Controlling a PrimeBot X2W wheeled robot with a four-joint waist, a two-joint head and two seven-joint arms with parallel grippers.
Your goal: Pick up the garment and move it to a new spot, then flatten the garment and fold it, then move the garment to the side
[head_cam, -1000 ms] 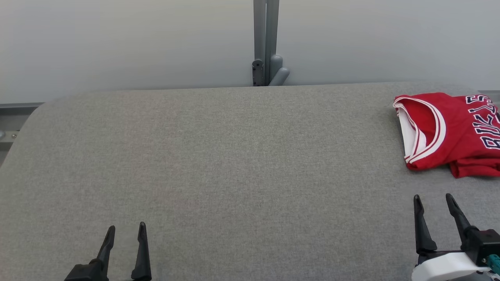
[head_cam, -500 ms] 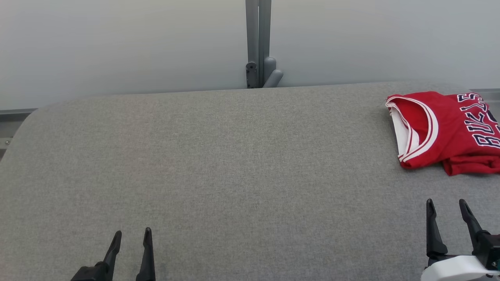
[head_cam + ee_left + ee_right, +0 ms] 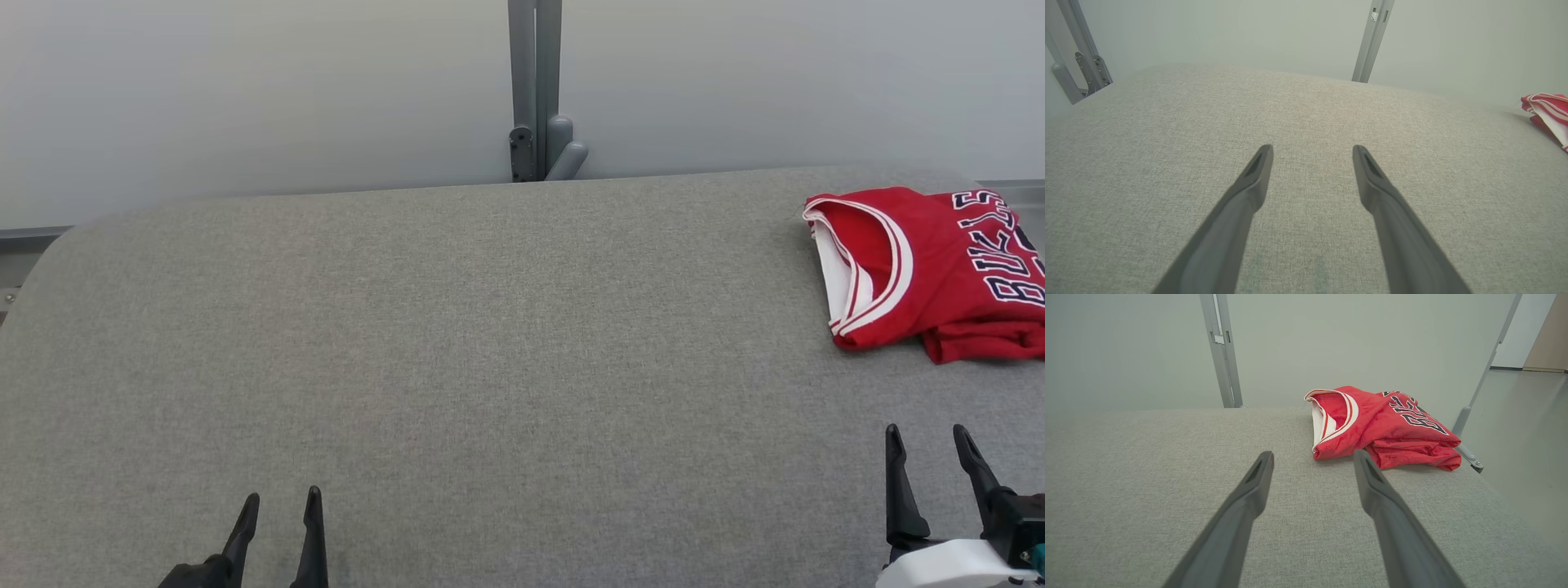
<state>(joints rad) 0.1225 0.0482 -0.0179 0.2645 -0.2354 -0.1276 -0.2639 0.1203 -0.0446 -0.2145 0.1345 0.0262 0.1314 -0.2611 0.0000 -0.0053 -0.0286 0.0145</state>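
The left gripper (image 3: 282,494) sits at the near left of the grey fabric-covered bench (image 3: 490,327), its two dark fingers parted by a moderate gap with nothing between them. In the left wrist view the fingers (image 3: 1249,192) point out over bare fabric; whether their tips touch the cloth cannot be told. The right gripper (image 3: 927,429) is at the near right, its fingers spread about as wide and also holding nothing. In the right wrist view its fingers (image 3: 1384,506) point toward the garment (image 3: 922,269), which lies just beyond the tips and apart from them. The garment is a red jersey with white trim and dark lettering, lying folded into a compact bundle at the far right corner of the bench, its neck opening turned to the left and its right part cut off by the edge of the head view. A grey metal post (image 3: 535,90) rises behind the far edge of the bench, against a pale wall (image 3: 245,90).
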